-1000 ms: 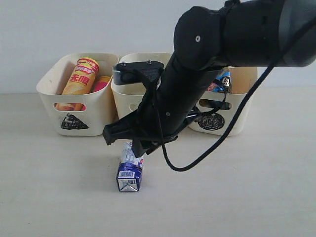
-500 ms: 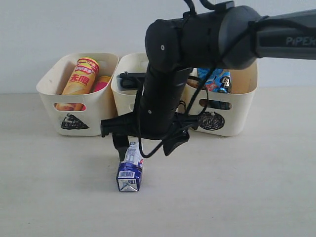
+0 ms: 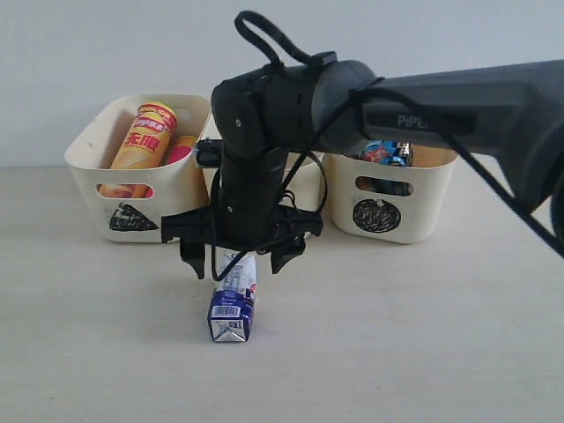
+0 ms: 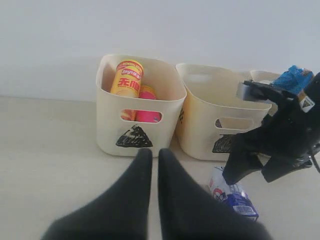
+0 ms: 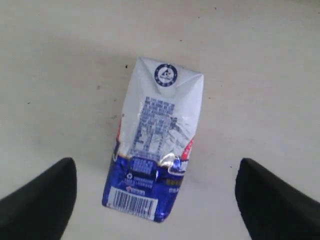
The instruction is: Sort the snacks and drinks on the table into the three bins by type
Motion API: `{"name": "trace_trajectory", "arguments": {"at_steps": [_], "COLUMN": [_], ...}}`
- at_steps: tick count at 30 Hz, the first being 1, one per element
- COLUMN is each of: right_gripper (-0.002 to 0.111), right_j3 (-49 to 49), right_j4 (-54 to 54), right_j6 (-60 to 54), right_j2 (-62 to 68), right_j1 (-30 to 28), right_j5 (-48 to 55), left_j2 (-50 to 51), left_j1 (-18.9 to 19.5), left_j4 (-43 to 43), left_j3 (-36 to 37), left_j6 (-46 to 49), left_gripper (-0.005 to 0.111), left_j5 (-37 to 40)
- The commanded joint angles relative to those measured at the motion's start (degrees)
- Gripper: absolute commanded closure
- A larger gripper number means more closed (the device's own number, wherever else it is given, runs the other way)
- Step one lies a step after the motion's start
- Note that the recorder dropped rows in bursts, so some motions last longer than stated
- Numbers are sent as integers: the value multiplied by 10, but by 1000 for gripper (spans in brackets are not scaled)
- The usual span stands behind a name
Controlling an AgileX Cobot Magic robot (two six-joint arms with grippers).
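Low over the table (image 3: 423,335), the right gripper (image 3: 238,262) hovers with jaws spread wide and empty, straddling the blue-and-white carton (image 5: 156,145) lying on its side near the middle bin (image 4: 210,117). It looks light and boxy, stiff yet crushable, slick-skinned, so I'd pinch the long flat sides at mid-body, gently, clear of the gabled end.

A plain whitish-grey wall (image 3: 88,53) is running across the whole back, meeting a pale beige counter (image 3: 458,352) with faint wood grain. Soft, even light is falling everywhere, just leaving mild shadows on that counter.
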Motion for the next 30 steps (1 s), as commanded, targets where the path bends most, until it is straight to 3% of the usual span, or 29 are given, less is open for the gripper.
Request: {"name": "trace_trajectory", "arguments": {"at_steps": [1, 13, 16, 23, 30], "right_gripper": [32, 32, 47, 109, 108], "right_j3": [-9, -9, -9, -9, -9], "right_j4": [-19, -22, -22, -19, -19], "right_j6": [6, 4, 4, 3, -33], "right_j2": [29, 75, 78, 75, 5], "right_j1": [0, 0, 0, 0, 0], "right_j5": [-19, -77, -82, -68, -47], "left_j2": [-4, -4, -4, -4, -4], "left_j1": [-1, -1, -1, -1, -1], "left_j4": [-5, -5, -5, -5, -5], "left_j3": [2, 2, 2, 2, 2], "left_j6": [2, 2, 2, 2, 2], "left_gripper": [102, 102, 102, 102, 102], "left_j5": [-3, -3, -3, -3, -3]}}
